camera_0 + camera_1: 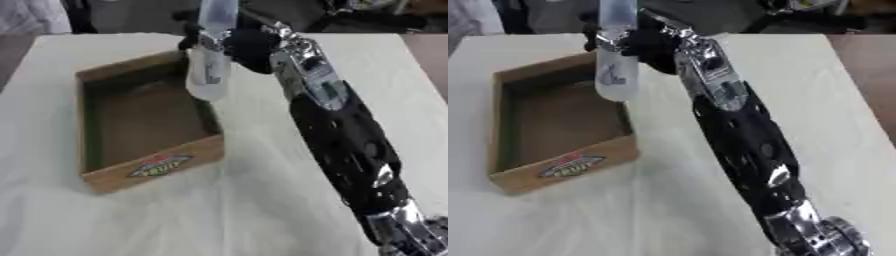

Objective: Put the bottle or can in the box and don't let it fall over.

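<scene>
Right now my right hand [249, 47] is wrapped around a clear plastic bottle [210, 65], the dark fingers curled about its upper body, and the bottle hangs upright in the grasp. From my seat the bottle sits at about twelve o'clock in the picture, with its cap end running off the top edge and its rounded base reaching down over the far right corner of the wooden box [105, 175]. I can make out a small dark mark on the bottle's side, but I cannot read it. Whether the base is clear of the box wall or touching it I cannot tell; in the left eye view it overlaps the right-hand wall, and in the right eye view it lies just over the same rim. The box is an open, shallow wooden crate at about nine o'clock, standing on the white tablecloth [262, 210], its inside dark and bare, and its near wall carries a coloured fruit label [160, 165]. My right forearm [741, 135] runs from the five o'clock corner up toward the bottle, black with silver joints, crossing the cloth to the right of the box. My left hand shows in neither view.
</scene>
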You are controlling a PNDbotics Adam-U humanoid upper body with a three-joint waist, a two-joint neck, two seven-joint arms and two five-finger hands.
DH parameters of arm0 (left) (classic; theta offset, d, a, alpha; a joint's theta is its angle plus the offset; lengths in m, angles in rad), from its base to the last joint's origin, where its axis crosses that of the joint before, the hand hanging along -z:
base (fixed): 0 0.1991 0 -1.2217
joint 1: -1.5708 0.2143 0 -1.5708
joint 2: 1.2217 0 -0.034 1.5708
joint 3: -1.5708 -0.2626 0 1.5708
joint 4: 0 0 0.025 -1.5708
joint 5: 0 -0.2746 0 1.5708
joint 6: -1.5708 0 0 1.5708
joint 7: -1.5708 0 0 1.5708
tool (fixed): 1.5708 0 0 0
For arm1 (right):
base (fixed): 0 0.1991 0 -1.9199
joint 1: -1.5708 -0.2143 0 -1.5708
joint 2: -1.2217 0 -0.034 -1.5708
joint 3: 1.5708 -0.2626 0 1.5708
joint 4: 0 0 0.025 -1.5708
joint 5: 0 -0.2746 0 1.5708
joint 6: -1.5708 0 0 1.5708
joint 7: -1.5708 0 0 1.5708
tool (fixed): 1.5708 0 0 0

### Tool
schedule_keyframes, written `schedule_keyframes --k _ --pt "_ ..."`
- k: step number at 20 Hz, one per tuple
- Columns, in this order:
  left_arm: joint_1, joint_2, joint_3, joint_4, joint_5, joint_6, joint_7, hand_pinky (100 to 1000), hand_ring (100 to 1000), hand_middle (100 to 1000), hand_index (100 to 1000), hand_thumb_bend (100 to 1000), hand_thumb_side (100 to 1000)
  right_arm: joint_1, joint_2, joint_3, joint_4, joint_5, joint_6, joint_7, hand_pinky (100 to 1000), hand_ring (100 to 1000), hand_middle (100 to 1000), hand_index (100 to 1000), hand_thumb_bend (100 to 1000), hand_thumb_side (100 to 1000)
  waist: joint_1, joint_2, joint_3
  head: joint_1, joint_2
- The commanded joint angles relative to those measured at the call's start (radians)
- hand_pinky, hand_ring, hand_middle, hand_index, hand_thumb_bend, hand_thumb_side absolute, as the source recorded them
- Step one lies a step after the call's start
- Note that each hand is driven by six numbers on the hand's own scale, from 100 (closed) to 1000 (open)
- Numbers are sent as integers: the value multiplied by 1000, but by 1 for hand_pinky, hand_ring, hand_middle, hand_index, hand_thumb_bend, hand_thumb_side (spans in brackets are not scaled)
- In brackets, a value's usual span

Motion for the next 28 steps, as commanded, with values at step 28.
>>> schedule_keyframes --k 28 --pt "-62 -1 1 -20 26 -17 -23 1000 1000 1000 694 100 672 -57 108 0 212 213 -179 -99 955 732 939 143 100 170 10 36 87 -117 -51"
